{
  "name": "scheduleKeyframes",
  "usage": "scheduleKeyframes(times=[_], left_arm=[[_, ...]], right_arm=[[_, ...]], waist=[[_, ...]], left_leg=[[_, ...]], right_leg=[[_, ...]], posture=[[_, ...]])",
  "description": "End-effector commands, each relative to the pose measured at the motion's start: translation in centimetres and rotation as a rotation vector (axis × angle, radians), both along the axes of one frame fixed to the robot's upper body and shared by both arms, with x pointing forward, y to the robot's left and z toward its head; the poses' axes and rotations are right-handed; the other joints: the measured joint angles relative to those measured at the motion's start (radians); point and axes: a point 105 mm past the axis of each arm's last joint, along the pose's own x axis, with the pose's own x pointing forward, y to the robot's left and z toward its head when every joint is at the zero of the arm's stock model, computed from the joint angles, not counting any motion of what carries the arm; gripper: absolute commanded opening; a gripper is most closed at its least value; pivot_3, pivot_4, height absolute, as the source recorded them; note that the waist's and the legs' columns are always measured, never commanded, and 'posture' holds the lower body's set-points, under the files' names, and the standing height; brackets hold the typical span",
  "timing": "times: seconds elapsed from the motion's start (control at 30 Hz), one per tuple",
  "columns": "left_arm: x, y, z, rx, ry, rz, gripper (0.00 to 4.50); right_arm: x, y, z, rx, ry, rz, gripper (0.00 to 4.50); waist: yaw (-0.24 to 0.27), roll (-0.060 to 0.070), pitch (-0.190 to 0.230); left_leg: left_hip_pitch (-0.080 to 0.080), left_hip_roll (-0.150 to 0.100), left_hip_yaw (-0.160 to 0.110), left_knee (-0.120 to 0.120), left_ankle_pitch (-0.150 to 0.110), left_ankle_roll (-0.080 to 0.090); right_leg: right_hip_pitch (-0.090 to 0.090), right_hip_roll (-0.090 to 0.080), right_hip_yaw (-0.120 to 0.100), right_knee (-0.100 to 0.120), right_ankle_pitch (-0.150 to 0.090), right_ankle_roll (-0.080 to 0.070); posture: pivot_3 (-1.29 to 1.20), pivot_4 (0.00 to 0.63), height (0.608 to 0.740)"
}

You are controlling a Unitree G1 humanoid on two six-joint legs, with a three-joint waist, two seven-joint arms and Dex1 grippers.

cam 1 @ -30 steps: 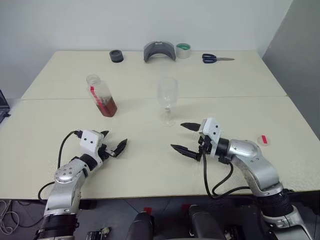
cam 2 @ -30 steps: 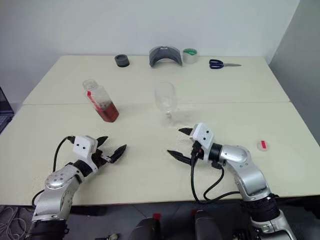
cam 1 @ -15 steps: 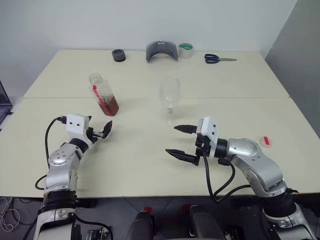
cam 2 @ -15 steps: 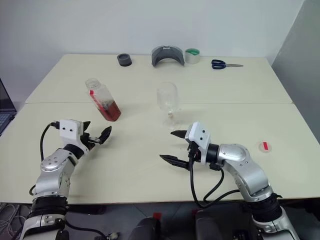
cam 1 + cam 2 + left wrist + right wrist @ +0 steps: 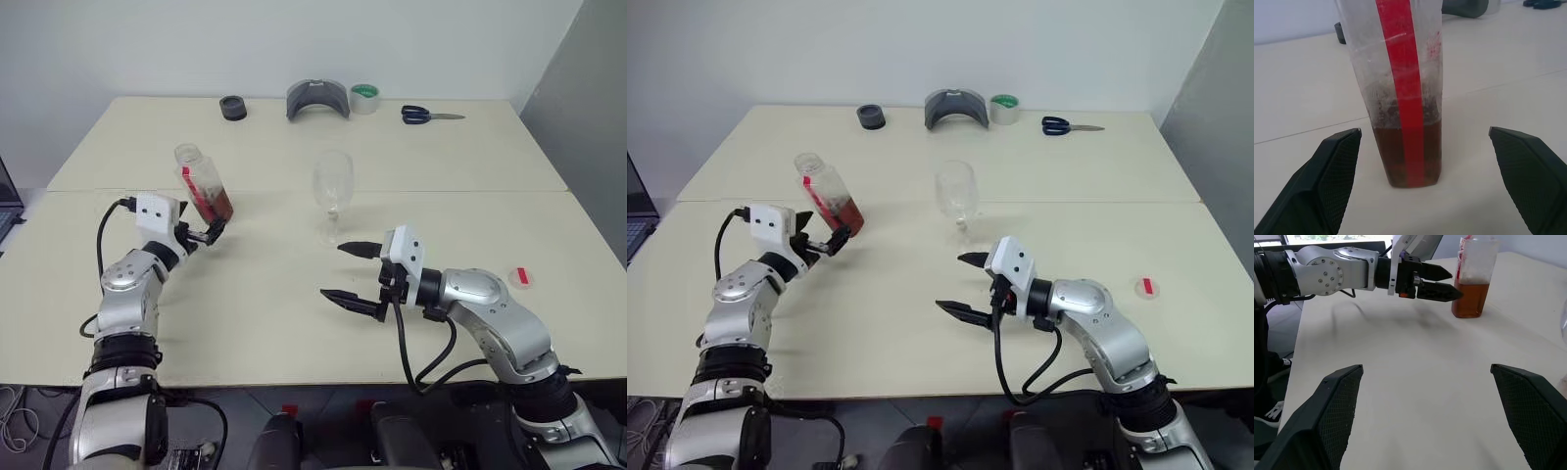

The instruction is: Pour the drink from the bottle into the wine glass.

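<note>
Bottle [image 5: 1403, 93] stands uncapped on your tabletop [image 5: 294, 304], just ahead of your spread-wide left pincer [image 5: 201, 238]; right pincer [image 5: 355, 276] also released, empty.

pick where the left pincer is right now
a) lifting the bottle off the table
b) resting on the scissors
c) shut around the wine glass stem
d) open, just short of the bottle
d: the left pincer stands open with the bottle upright on the table just ahead of its fingers, untouched.
</note>
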Motion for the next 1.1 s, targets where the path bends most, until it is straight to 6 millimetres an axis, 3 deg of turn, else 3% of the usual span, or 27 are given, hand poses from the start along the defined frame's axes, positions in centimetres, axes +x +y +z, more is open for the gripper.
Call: scheduleKeyframes(times=[0.03, 0.7, 0.8, 1.03, 1.1], left_arm=[[0.4, 0.4, 1.9, 0.031, -0.057, 0.014, 4.5], [2.5, 0.8, 3.3, -0.003, -0.066, 0.031, 4.5], [2.8, 0.6, 3.3, -0.003, -0.064, 0.023, 3.91], [3.3, 0.2, 3.1, -0.005, -0.057, 0.013, 1.81], [3.4, 0.2, 3.0, -0.005, -0.055, 0.01, 1.69]], right_arm=[[-0.3, 0.5, 1.3, 0.027, -0.042, 0.021, 4.45], [0.1, 1.4, 2.1, 0.061, -0.045, 0.029, 4.45], [0.2, 1.6, 2.2, 0.065, -0.048, 0.029, 4.5], [0.3, 1.6, 2.4, 0.07, -0.055, 0.015, 4.5], [0.3, 1.5, 2.4, 0.072, -0.058, 0.005, 4.5]], waist=[[0.0, 0.0, 0.0], [0.0, 0.0, 0.0], [0.0, 0.0, 0.0], [-0.001, 0.0, 0.0], [-0.001, 0.0, 0.0]], left_leg=[[0.0, 0.0, 0.0, 0.0, 0.0, 0.0], [-0.002, 0.0, -0.001, 0.001, 0.0, 0.0], [-0.002, -0.001, -0.001, 0.001, 0.0, 0.0], [-0.003, -0.001, -0.002, 0.001, 0.0, 0.0], [-0.003, -0.001, -0.002, 0.001, 0.0, 0.0]], right_leg=[[0.0, 0.0, 0.0, 0.0, 0.0, 0.0], [-0.001, 0.0, -0.001, 0.001, 0.0, 0.0], [-0.001, 0.0, -0.001, 0.001, 0.0, 0.0], [-0.001, 0.0, -0.002, 0.001, 0.0, 0.0], [-0.002, 0.0, -0.002, 0.001, 0.0, 0.0]], posture=[[0.0, 0.15, 0.74], [0.0, 0.15, 0.74], [0.0, 0.15, 0.74], [0.0, 0.15, 0.74], [0.0, 0.15, 0.74]])
